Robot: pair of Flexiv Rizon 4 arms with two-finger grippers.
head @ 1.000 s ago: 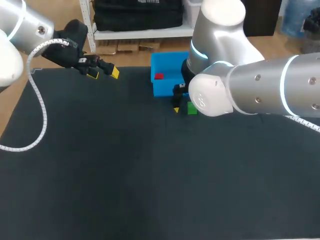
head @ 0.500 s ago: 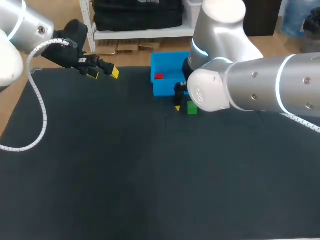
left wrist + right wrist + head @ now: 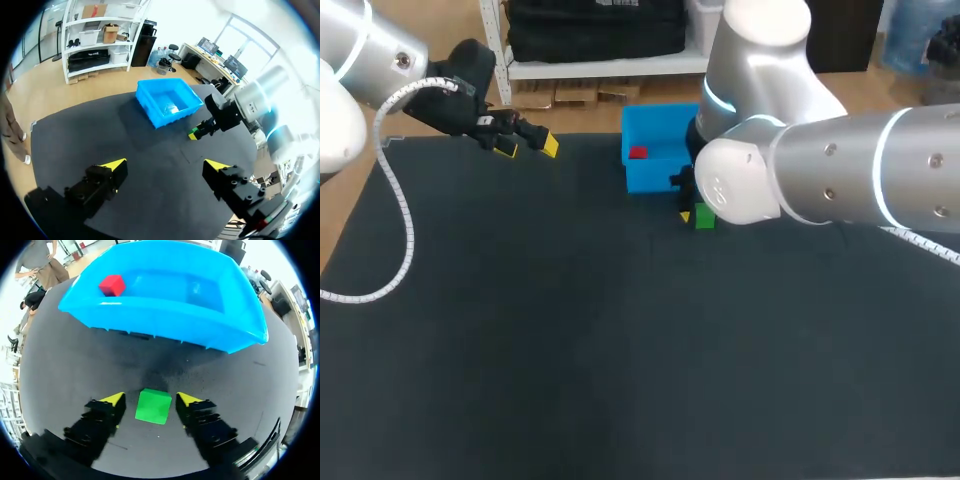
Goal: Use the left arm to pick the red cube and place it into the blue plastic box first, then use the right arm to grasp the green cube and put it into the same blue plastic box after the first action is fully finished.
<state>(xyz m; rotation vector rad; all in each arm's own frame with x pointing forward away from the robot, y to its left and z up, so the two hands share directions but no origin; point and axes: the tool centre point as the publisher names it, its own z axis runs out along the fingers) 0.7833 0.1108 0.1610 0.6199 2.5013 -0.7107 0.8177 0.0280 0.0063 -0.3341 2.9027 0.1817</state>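
The green cube (image 3: 704, 219) rests on the black table just in front of the blue plastic box (image 3: 655, 178). My right gripper (image 3: 695, 215) is down around it. In the right wrist view the green cube (image 3: 154, 406) sits between the yellow fingertips of the right gripper (image 3: 150, 400), with a thin gap on each side, so it is open. The red cube (image 3: 112, 285) lies inside the blue box (image 3: 165, 320), in the near left corner, seen also as the red cube (image 3: 637, 153). My left gripper (image 3: 525, 147) hovers open and empty at the table's far left edge.
The black mat (image 3: 570, 330) covers the whole table. The bulky right arm (image 3: 820, 180) hangs over the table's far right part and hides the box's right side. From the left gripper (image 3: 165, 164), the blue box (image 3: 170, 102) lies well ahead.
The right gripper's fingers have narrowed in toward the green cube, and the right arm has shifted slightly left. The left arm has stayed put.
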